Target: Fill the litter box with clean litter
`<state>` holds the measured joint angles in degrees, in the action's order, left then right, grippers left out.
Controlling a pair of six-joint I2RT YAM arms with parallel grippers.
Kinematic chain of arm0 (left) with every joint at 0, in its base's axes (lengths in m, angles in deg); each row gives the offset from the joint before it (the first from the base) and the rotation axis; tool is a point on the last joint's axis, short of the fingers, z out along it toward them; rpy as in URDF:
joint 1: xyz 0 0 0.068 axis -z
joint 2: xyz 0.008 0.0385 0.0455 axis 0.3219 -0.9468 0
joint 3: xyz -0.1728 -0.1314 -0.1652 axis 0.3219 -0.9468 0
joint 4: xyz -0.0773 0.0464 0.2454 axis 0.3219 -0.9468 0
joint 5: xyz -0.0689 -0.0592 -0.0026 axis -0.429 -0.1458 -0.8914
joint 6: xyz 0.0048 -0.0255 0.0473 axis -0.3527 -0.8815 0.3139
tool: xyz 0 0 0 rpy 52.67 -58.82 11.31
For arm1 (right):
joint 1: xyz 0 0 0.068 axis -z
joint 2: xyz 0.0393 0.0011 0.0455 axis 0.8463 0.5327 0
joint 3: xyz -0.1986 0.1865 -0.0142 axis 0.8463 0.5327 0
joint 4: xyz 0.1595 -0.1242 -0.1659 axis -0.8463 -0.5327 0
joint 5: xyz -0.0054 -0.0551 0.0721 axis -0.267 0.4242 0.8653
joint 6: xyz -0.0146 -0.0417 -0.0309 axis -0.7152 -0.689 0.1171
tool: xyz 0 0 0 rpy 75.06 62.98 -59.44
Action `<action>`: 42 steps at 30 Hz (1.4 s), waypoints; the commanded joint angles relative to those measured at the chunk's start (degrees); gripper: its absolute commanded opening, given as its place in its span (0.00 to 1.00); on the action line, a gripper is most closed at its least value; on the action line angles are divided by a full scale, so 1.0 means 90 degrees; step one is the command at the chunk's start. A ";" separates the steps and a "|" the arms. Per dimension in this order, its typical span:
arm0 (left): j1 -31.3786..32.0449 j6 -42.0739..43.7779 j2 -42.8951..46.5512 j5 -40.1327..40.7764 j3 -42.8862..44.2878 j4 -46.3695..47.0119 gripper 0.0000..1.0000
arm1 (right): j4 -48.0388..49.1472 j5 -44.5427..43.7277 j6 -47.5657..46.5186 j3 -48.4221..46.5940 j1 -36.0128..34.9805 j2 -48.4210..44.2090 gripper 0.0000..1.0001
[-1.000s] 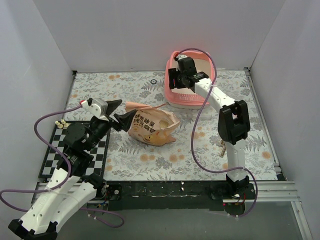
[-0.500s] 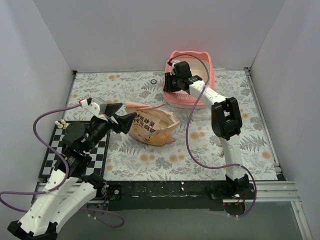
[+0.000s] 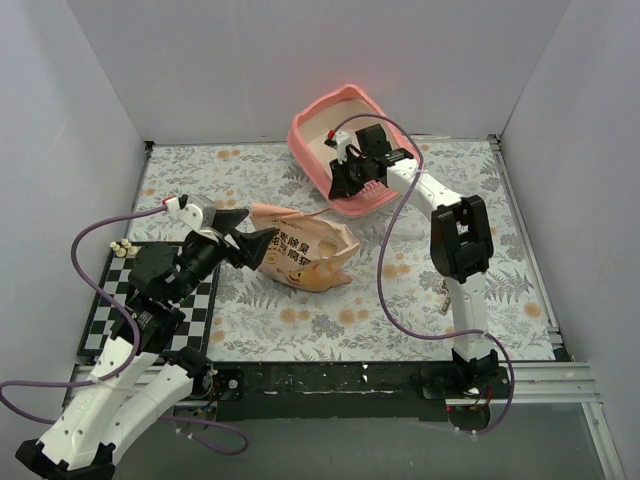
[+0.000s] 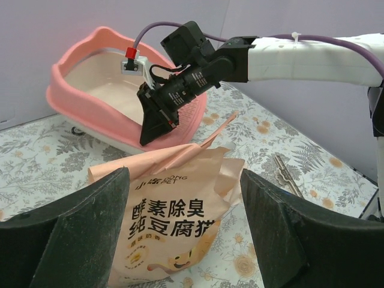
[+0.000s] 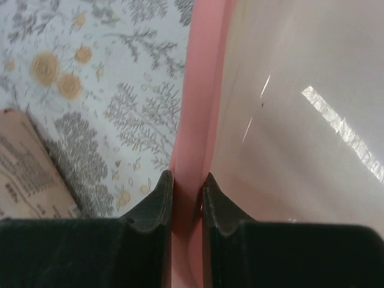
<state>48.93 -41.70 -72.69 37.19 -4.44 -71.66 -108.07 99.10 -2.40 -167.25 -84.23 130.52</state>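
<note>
The pink litter box is held by its rim in the right end effector, whose fingers are drawn narrow on either side of the wall. The box's pale floor is bare, and no clean litter shows in it. The tan bag lies on the tabletop just ahead of the left end effector, which is spread wide and holding nothing. I'd say the box is being positioned. Next, the left must grip the bag for pouring.
</note>
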 commanded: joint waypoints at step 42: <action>-0.0001 -0.0403 0.0502 -0.0704 -0.0187 -0.0506 0.85 | -0.1603 -0.2482 0.2540 0.5215 0.0142 -0.6345 0.54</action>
<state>48.93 -45.26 -67.29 32.54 -7.32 -73.14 -123.37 83.51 6.51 -129.70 -83.27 79.76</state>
